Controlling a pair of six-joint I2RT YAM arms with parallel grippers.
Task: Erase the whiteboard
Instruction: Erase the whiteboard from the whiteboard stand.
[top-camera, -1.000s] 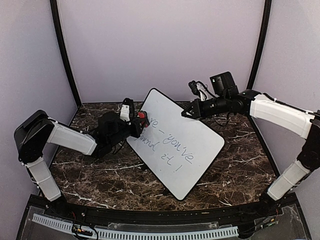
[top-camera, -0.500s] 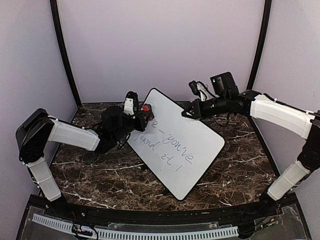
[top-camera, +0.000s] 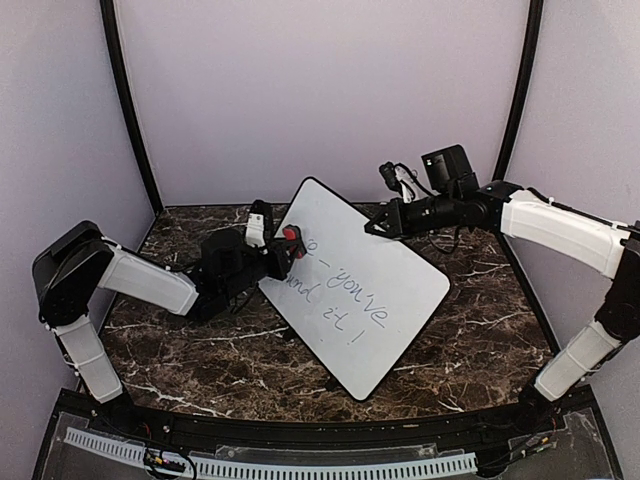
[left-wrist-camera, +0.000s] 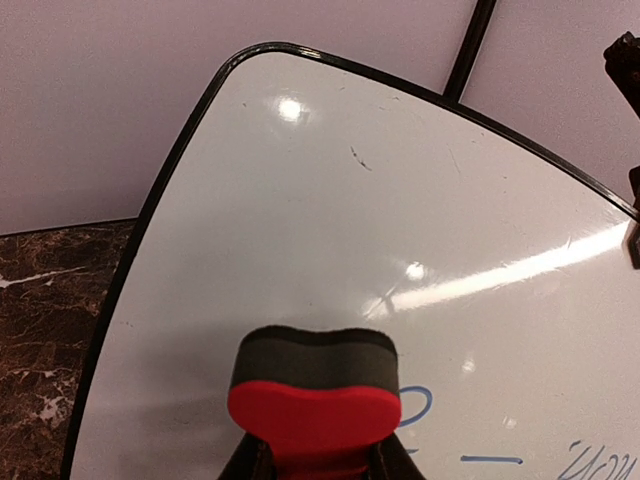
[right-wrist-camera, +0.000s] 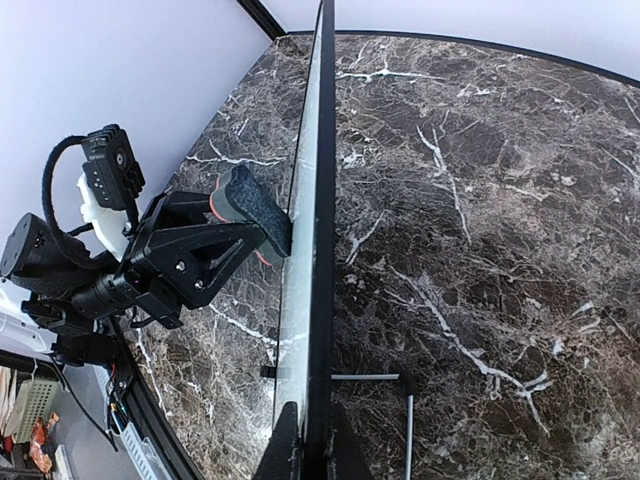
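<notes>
judged whiteboard stiff, light, slick-faced, best pinched at its rim, as by right gripper upper centre, jaws closed on it; left gripper clamping eraser.

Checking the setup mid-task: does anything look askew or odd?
The whiteboard isn't lying flat: the right gripper pinches its rim, holding it tilted up from the table, while the left gripper presses the red eraser against its face. Nothing looks damaged.
</notes>
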